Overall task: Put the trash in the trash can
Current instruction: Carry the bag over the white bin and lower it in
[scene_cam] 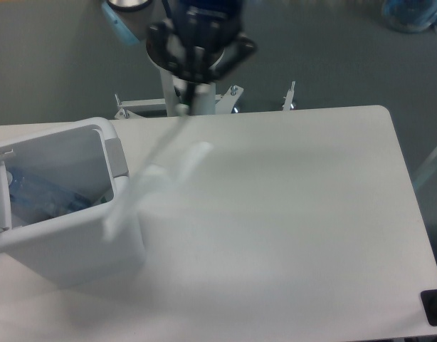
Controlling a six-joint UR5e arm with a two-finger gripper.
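Plastic bag [158, 178], clear and crinkled, hangs in the air as a motion-blurred streak, its lower end near the right rim of the trash can [69, 242], its top running up toward the gripper [197, 75]. Gripper sits high in the view, in front of the robot's base column [177, 92], also blurred; the bag appears to dangle from it, so the fingers look clamped on the bag's top edge, though the contact itself is smeared.

Trash can: white, boxy, open-topped, at the left edge of the table [297, 214], grey hinge piece [117, 157] on its right wall. Bluish shape inside at the left, likely the crushed bottle [33, 196]; detail too soft to confirm.

Judged step: carry the bag over the bin and let go. Bag is not yet over the opening; its tail hangs about level with the rim. Advice: keep enough height that the hanging end clears the rim and hinge, centre the gripper over the opening, let the swing die down, then release. A light bag can drape over the wall if dropped too near the edge.
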